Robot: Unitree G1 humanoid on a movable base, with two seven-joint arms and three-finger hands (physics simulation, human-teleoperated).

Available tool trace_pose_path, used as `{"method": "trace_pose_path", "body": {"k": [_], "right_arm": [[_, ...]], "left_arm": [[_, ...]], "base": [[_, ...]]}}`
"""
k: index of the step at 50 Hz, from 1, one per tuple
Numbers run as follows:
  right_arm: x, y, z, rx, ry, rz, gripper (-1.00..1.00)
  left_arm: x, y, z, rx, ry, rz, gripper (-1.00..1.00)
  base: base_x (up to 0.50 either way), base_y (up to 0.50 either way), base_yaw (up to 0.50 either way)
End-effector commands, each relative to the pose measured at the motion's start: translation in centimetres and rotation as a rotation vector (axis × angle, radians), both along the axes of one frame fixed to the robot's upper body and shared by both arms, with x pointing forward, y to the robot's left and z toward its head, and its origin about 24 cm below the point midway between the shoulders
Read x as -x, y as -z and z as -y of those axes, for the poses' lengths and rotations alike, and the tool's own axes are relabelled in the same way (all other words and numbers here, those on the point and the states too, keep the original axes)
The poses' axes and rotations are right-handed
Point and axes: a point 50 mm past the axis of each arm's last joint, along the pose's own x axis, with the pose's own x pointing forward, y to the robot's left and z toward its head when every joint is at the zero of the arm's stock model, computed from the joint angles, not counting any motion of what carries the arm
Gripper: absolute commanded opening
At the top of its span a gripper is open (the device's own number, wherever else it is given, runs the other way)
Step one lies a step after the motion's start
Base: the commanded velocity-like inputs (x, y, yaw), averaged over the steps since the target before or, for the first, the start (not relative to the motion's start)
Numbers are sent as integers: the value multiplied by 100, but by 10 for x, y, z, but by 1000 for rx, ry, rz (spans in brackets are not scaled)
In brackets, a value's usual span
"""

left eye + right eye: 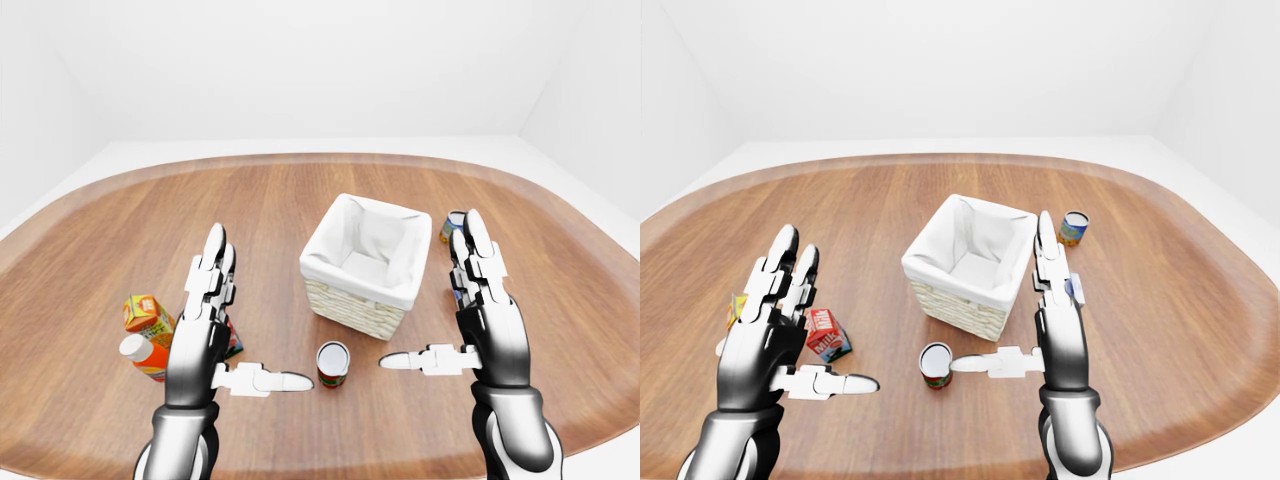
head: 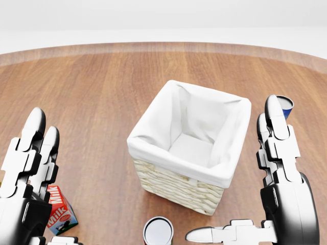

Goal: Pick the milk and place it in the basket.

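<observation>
Milk carton (image 1: 827, 334) on tabletop (image 1: 870, 210) beside left hand (image 1: 765, 340), ungrasped. Basket (image 2: 173, 186) empty. Both hands' fingers (image 2: 273, 122) open. Pick and placement pending.

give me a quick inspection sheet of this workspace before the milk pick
surface: oval wooden table.
job's things: milk carton on the table beside the left robot hand, not held; basket with white liner, nothing seen inside.
clutter: orange carton; orange bottle with white cap; red can; blue can near the right robot hand.
grippers: both open, holding nothing.
cables: nothing seen.
surroundings: plain white walls and floor.
</observation>
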Motion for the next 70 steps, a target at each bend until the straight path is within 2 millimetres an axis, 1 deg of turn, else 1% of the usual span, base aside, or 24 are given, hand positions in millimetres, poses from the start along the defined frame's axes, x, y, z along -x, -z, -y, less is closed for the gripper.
{"method": "trace_pose_path", "body": {"k": [1,20,31,35,36,37,38,41,50,57,63,70], "right_arm": [[0,-1,-1,1,-1,1,100],[0,-2,1,-3,6,6,100],[1,-2,2,-14,-2,13,100],[1,-1,2,-13,-2,16,100],[1,-2,2,-15,-4,18,100],[1,-2,2,-15,-4,18,100],[2,-2,1,-13,-6,21,100],[2,-2,2,-14,-8,23,100],[2,-2,2,-13,-10,26,100],[1,-2,1,-13,-11,24,100],[1,-1,1,-14,-10,23,100],[1,0,1,-16,-14,20,100]], "left_arm": [[-1,-1,0,-1,1,4,100],[-4,0,-1,-3,-9,5,100],[-14,6,-10,-28,-48,-14,100],[-18,2,-15,-37,-51,8,100],[-23,3,-19,-54,-77,5,100],[-23,3,-20,-55,-78,4,100],[-29,6,-23,-72,-93,-8,100],[-34,11,-28,-97,-118,-28,100],[-31,14,-36,-179,-163,-58,100],[-34,20,-43,-247,-214,-73,100],[-35,33,-48,-304,-221,-95,100],[-38,38,-56,-344,-250,-109,100]], "base": [[22,0,0],[22,0,0],[1,0,0],[0,0,0],[0,0,0],[0,0,0],[0,0,0],[0,0,0],[0,0,0],[0,0,0],[0,0,0],[0,0,0]]}}
